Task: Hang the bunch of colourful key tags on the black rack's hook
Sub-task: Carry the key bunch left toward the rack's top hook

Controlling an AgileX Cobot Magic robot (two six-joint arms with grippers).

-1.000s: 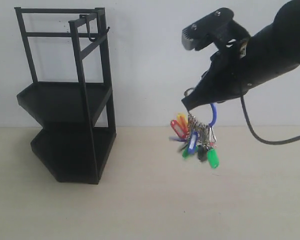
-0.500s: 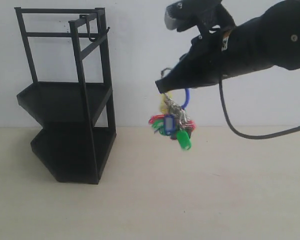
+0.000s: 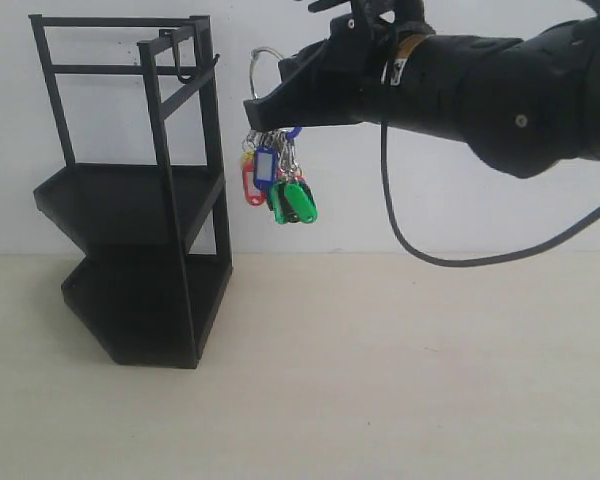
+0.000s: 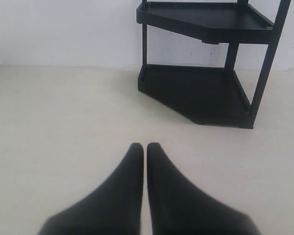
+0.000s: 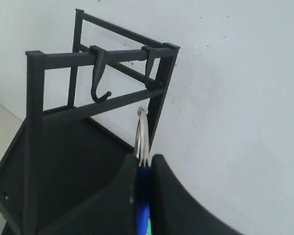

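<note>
My right gripper (image 3: 258,102) is shut on the colourful key tag bunch (image 3: 277,185), which dangles below it with red, blue, green and black tags. A silver ring (image 3: 263,62) sticks up above the fingertips. The bunch hangs high in the air, just right of the black rack (image 3: 140,195). The hook (image 3: 185,62) curves down from the rack's top bar, left of the ring and about level with it. In the right wrist view the gripper (image 5: 144,158) pinches the blue loop (image 5: 144,196) and silver ring (image 5: 142,132), with the hook (image 5: 99,78) ahead. My left gripper (image 4: 145,147) is shut and holds nothing, low over the table.
The rack (image 4: 210,58) stands on the pale table (image 3: 380,380) against a white wall. Its two solid shelves (image 3: 120,205) jut forward below the hook. A black cable (image 3: 430,250) droops from my right arm.
My right gripper has carried the key tag bunch up and to the left, from mid-height near the centre to close beside the rack's top. The tags swing beneath it.
</note>
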